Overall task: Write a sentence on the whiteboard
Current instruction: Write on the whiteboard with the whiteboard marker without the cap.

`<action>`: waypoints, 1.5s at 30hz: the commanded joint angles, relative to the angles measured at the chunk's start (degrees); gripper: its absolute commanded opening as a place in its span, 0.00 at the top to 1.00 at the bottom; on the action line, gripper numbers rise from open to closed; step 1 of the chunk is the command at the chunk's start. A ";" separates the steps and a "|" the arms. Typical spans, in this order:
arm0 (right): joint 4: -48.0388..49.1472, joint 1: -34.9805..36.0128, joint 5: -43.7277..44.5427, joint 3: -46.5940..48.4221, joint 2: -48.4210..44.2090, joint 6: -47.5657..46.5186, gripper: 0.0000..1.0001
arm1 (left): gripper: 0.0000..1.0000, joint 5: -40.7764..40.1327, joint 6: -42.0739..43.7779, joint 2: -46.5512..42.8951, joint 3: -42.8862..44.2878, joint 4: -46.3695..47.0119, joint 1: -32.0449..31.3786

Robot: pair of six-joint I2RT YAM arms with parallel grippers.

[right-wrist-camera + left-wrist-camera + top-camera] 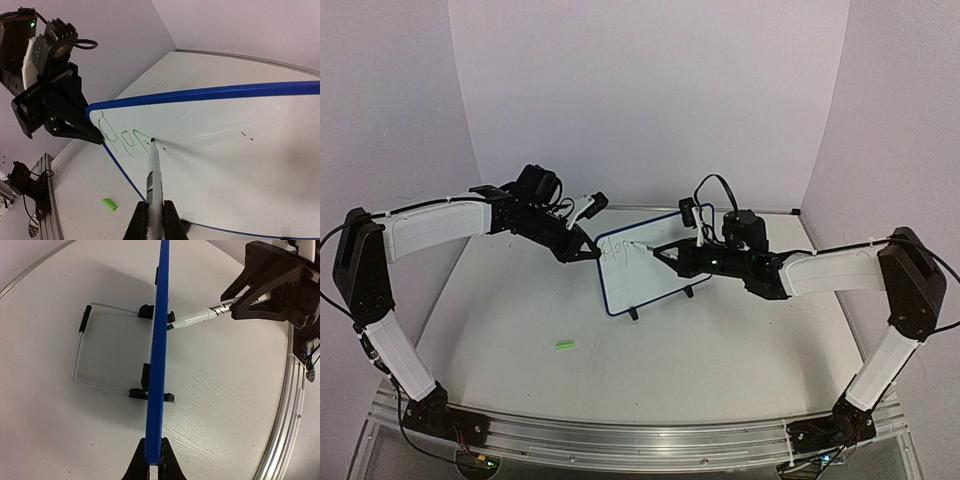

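Clamping whiteboard (645,272) rim — left gripper (591,251) | right gripper (155,220) pinching marker (152,172), tip on board | green scrawl (122,141) — unreadable

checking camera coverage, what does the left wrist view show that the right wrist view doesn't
Only left wrist: the wire stand behind the whiteboard, which is seen edge-on. Only right wrist: green writing on the board's face and a green cap on the table. Both: the marker with its tip at the board, the left end effector shut on the rim, the right end effector shut on the marker.
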 commanded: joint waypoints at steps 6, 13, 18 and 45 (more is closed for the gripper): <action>1.76 -0.33 -2.22 0.66 0.92 0.26 1.00 | 1.00 -1.63 1.50 1.30 1.10 -2.33 -0.46; 1.63 -0.34 -4.14 1.10 2.46 0.35 1.00 | 1.00 -1.49 1.49 1.49 1.18 -2.34 -0.48; 1.51 -0.32 -4.50 1.74 3.42 0.33 1.00 | 1.00 -1.54 1.48 1.58 1.19 -2.34 -0.46; 2.33 -0.87 -1.67 0.36 -1.16 0.60 1.00 | 1.00 -1.72 1.61 1.46 1.10 -2.32 -0.46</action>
